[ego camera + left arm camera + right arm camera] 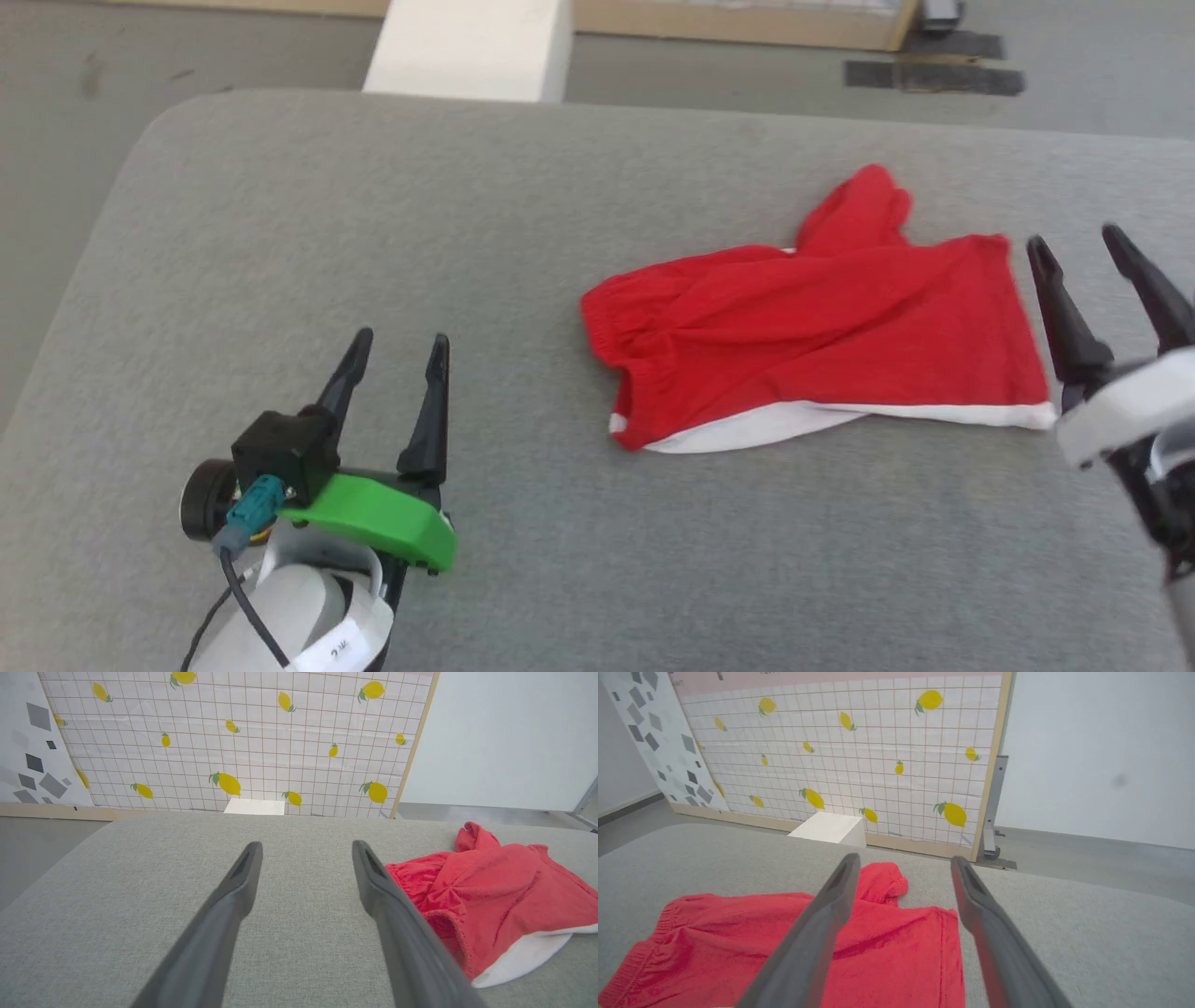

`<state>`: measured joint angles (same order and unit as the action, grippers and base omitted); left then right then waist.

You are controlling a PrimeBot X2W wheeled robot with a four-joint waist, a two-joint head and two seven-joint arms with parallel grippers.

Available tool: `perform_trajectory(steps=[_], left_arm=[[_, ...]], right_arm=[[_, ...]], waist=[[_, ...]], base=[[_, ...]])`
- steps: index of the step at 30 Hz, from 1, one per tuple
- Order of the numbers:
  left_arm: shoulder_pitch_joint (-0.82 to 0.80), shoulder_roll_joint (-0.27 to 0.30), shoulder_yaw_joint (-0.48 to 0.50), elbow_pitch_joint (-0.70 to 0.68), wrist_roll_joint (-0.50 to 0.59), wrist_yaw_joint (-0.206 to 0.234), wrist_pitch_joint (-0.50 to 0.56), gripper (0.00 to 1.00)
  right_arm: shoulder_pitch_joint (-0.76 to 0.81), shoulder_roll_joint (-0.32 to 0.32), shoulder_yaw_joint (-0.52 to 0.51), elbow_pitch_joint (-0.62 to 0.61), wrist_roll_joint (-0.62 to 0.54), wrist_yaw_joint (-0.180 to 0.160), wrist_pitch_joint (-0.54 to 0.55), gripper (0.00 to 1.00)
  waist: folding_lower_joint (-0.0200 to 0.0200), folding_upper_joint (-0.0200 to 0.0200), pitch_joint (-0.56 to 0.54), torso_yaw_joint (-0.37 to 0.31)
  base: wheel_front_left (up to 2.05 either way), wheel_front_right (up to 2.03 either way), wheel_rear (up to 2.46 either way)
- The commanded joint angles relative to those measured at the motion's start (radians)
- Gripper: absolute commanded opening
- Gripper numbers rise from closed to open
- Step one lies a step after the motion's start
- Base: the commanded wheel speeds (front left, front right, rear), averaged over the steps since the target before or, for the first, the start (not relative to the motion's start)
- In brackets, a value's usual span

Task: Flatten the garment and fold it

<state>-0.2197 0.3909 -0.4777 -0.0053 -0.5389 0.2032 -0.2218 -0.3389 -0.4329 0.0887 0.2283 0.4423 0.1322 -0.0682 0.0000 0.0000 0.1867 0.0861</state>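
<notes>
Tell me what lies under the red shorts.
The shorts lie on the grey cushion, which shows all around them. A white strip of their own fabric pokes out beneath the near edge. Anything else under the red cloth is covered and cannot be seen.

Garment [822, 327]: bright red, white trim along near edge. Surface [373, 233]: plain mid-grey weave. Far board [257, 742]: white, thin brown grid, yellow lemons, green leaves. Far-left panel [28, 742]: white, scattered grey squares.
</notes>
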Motion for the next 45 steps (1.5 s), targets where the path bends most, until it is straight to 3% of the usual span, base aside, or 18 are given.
perform_trajectory(steps=[1,10,14,23,33,45], left_arm=[[0.018,0.012,-0.004,-0.005,-0.009,-0.006,0.010,1.00],[0.048,0.054,-0.063,-0.016,-0.035,-0.048,0.133,1.00],[0.029,0.093,-0.111,-0.039,-0.017,-0.086,0.211,1.00],[-0.128,0.165,-0.233,-0.082,-0.020,-0.248,0.494,1.00],[-0.230,0.157,-0.281,-0.012,-0.036,-0.302,0.571,1.00],[-0.268,0.152,-0.308,0.045,-0.043,-0.316,0.567,1.00]], right_arm=[[0.037,0.034,-0.030,-0.029,-0.015,-0.002,-0.014,1.00],[0.273,0.291,-0.184,-0.247,-0.137,-0.002,0.044,1.00],[0.328,0.346,-0.208,-0.315,-0.172,-0.002,0.081,1.00],[0.338,0.376,-0.224,-0.371,-0.199,-0.002,0.105,1.00],[0.325,0.382,-0.229,-0.366,-0.212,-0.002,0.100,1.00],[0.314,0.382,-0.243,-0.352,-0.203,-0.002,0.095,1.00]], waist=[[0.0000,0.0000,-0.034,-0.046],[0.0000,0.0000,-0.021,-0.089],[0.0000,0.0000,0.004,-0.108],[0.0000,0.0000,0.086,-0.145],[0.0000,0.0000,0.137,-0.169],[0.0000,0.0000,0.173,-0.174]], base=[[0.00,0.00,0.00],[0.00,0.00,0.00],[0.00,0.00,0.00],[0.00,0.00,0.00],[0.00,0.00,0.00],[0.00,0.00,0.00]])
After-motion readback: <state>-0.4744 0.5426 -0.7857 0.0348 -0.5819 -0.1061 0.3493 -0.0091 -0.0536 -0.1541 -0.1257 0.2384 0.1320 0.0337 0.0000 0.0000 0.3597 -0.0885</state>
